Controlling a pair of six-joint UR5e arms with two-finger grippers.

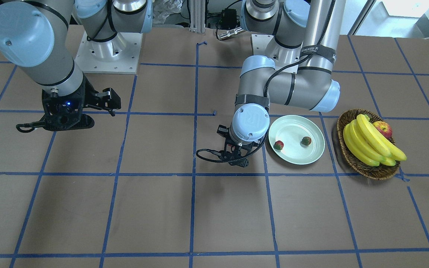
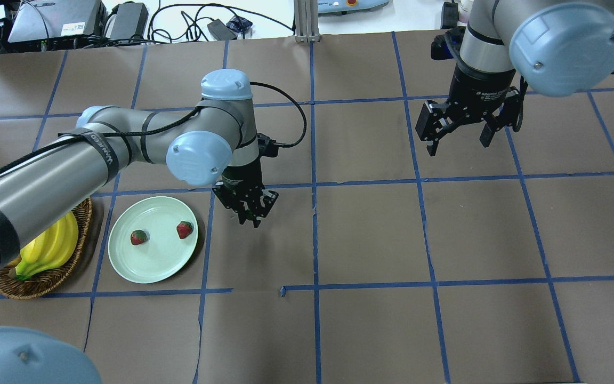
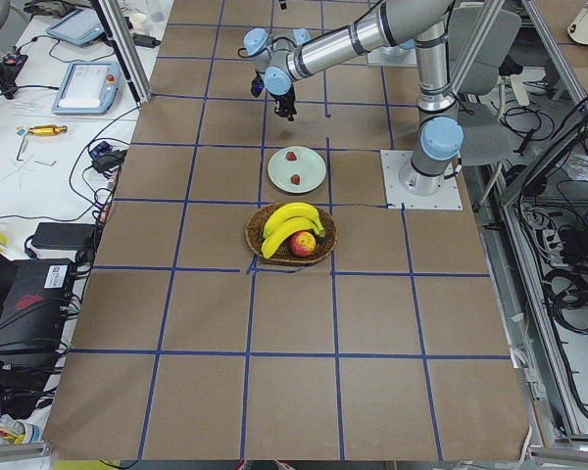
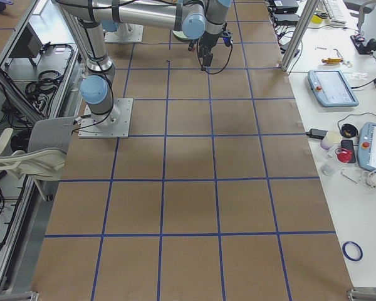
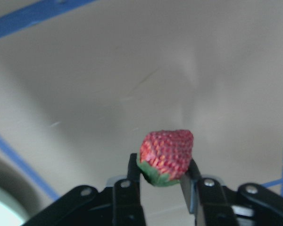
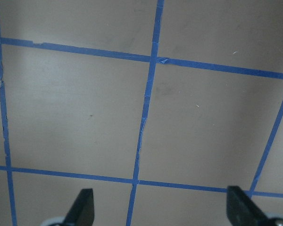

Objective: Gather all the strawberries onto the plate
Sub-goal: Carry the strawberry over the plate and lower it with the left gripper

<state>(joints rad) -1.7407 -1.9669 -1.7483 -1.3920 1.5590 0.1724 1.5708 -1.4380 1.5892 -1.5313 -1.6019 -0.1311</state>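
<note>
Just beside the plate (image 2: 152, 264), left end effector (image 2: 250, 218) is pinching the 3rd strawberry (image 5: 166, 155); 2 strawberries (image 2: 138, 237) sit inside already. I'd carry it over the rim, drop low, then release. Right end effector (image 2: 459, 141) hangs open, empty.

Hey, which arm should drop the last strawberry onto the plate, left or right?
Left. The left gripper pinches the third strawberry just beside the plate, where two strawberries lie. The right gripper hangs open and empty, far across the table.
</note>
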